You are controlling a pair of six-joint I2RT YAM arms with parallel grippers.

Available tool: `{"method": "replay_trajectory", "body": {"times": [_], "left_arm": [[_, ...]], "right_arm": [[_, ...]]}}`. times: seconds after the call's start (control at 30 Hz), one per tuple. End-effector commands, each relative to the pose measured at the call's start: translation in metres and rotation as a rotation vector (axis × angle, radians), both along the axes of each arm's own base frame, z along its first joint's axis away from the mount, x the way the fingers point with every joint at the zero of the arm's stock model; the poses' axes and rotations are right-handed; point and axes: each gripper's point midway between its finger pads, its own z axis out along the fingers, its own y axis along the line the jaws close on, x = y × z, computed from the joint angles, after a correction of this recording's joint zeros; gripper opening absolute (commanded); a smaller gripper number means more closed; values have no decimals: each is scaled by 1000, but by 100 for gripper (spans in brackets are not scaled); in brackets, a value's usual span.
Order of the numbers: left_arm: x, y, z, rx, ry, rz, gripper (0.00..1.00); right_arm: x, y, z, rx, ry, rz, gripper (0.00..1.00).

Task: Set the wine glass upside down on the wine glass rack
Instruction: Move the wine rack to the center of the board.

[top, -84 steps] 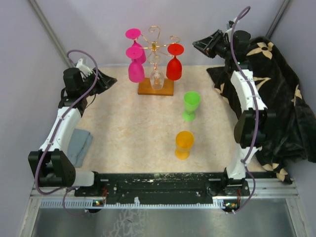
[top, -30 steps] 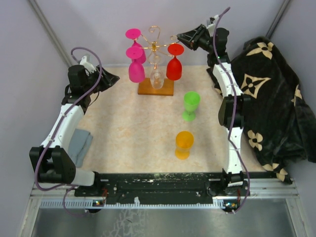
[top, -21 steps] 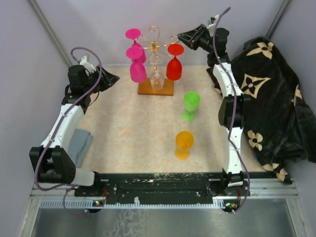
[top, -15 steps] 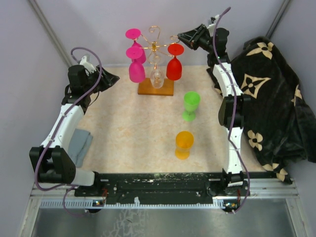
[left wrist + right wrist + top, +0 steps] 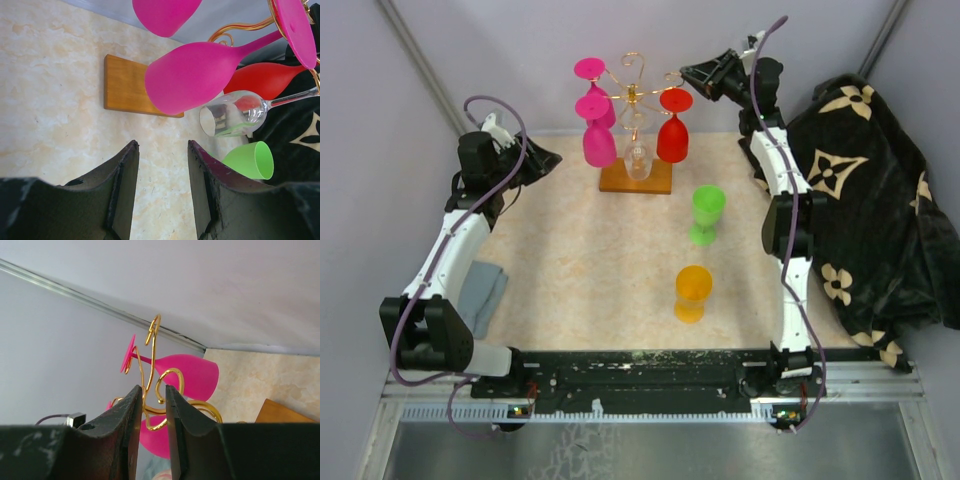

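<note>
While the green wine glass [image 5: 708,208] and orange wine glass [image 5: 693,288] stand upright, unracked, near the wine glass rack [image 5: 615,178], I judge them light, rigid, slick: grip the stem. Left gripper [image 5: 162,147] jaws apart, empty; right gripper [image 5: 152,389] narrowly apart, empty.

The right arm [image 5: 780,170] swings left off the patterned cloth [image 5: 880,200], its fingers [image 5: 127,410] now at the wine glass rack [image 5: 632,92]; the left arm [image 5: 455,230] edges farther.

Counting two pink wine glasses [image 5: 596,146] [image 5: 588,68], one red glass [image 5: 672,140], one clear glass [image 5: 637,158], one green glass [image 5: 707,207], one orange glass [image 5: 693,285], one wine glass rack [image 5: 635,180], one grey cloth [image 5: 480,293], one black patterned cloth [image 5: 880,220].
</note>
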Motion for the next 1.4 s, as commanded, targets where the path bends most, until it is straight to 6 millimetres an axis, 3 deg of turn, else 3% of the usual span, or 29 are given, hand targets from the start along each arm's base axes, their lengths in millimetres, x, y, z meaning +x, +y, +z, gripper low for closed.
{"method": "replay_trajectory", "body": {"times": [0.0, 0.37, 0.87, 0.97, 1.1, 1.37], "left_arm": [[3, 1, 15, 19, -42, 2, 50], [2, 0, 16, 17, -40, 3, 50], [-1, 1, 13, 13, -33, 8, 50], [-1, 1, 11, 10, -28, 8, 50], [-1, 0, 10, 5, -24, 6, 50], [-1, -1, 9, -3, -21, 6, 50]], "right_arm": [[3, 17, -16, -3, 10, 30, 27], [0, 30, -25, 5, 25, 55, 27], [-13, 37, -2, 56, -20, 108, 26], [-17, 37, 3, 58, -27, 113, 20], [-19, 37, 6, 61, -28, 119, 1], [-21, 36, 7, 61, -18, 112, 0]]}}
